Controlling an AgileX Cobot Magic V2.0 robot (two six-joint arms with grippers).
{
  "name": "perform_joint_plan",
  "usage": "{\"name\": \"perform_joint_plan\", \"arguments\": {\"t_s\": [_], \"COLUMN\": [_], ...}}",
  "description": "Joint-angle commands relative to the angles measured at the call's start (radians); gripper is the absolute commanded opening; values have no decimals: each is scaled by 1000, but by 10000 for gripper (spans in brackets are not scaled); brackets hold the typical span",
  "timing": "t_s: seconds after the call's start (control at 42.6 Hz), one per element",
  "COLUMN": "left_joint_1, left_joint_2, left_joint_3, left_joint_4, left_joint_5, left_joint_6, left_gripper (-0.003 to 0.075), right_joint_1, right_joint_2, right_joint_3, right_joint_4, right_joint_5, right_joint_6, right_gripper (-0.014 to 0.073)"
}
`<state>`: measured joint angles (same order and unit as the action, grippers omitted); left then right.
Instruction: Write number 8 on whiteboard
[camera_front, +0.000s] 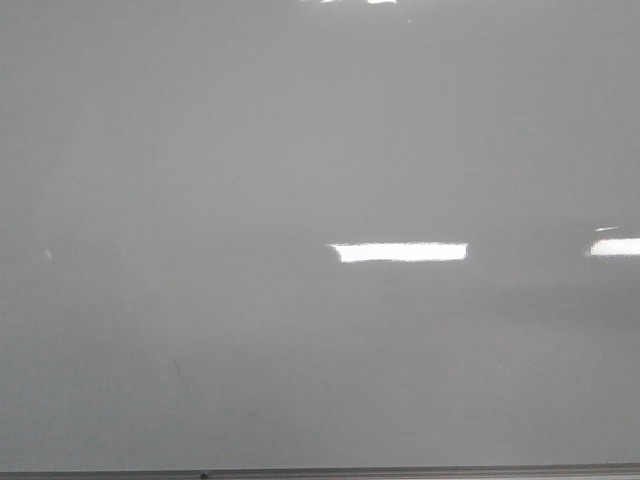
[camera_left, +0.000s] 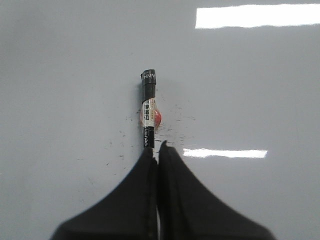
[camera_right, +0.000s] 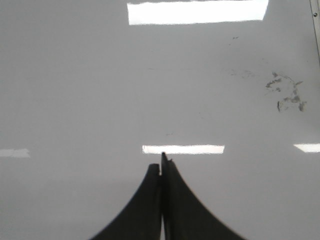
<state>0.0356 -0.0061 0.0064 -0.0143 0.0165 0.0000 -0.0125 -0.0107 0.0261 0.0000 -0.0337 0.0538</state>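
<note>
While the whiteboard (camera_front: 300, 150) fills the front view as a glossy pale grey sheet, with bright strips of reflected ceiling light and a thin metal edge strip (camera_front: 320, 471) along the bottom, no number 8 can be seen on it anywhere; the writing looks not yet begun. Neither arm shows in that front view.

Seen from the left wrist, the left gripper (camera_left: 157, 150) is pressed together on nothing, and beyond its fingertips a black marker (camera_left: 147, 112) lies on the board, its long axis running away from them, a black cap or tip end farthest from the gripper. A white label wraps the marker's barrel, and a small red dot (camera_left: 157, 118) sits just beside it. Faint dark flecks (camera_left: 175, 127) are scattered over the board around the marker.

Seen from the right wrist, the right gripper (camera_right: 161, 167) is pressed together on nothing visible, with a patch of grey smudges (camera_right: 287, 92) well off near the board's metal edge (camera_right: 316, 25).

Because only the left wrist's view shows the marker, the coming strokes appear to fall to it: the tip lies directly ahead of its fingertips, so the move turns on first opening the left gripper and picking up the marker.
</note>
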Motion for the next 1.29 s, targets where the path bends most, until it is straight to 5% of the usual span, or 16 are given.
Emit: {"name": "perform_joint_plan", "arguments": {"t_s": [0.0, 0.422, 0.61, 0.868, 1.266], "left_joint_1": [-6, -6, -6, -6, -6], "left_joint_2": [-14, -14, -10, 85, 373], "left_joint_3": [15, 7, -108, -372, -692], "left_joint_4": [-9, -21, -49, -47, -47], "left_joint_5": [-81, -131, -127, 80, 394], "left_joint_6": [0, 0, 0, 0, 14], "left_gripper": [-21, -21, -21, -21, -21], "right_joint_1": [1, 1, 21, 51, 51], "right_joint_2": [-17, -17, -16, 90, 411], "right_joint_3": [-1, -8, -130, -389, -721], "right_joint_4": [0, 0, 0, 0, 47], "right_joint_5": [-80, -125, 20, 275, 457], "right_joint_6": [-2, -2, -2, -68, -88], "right_gripper": [-69, -69, -69, -69, -69]}}
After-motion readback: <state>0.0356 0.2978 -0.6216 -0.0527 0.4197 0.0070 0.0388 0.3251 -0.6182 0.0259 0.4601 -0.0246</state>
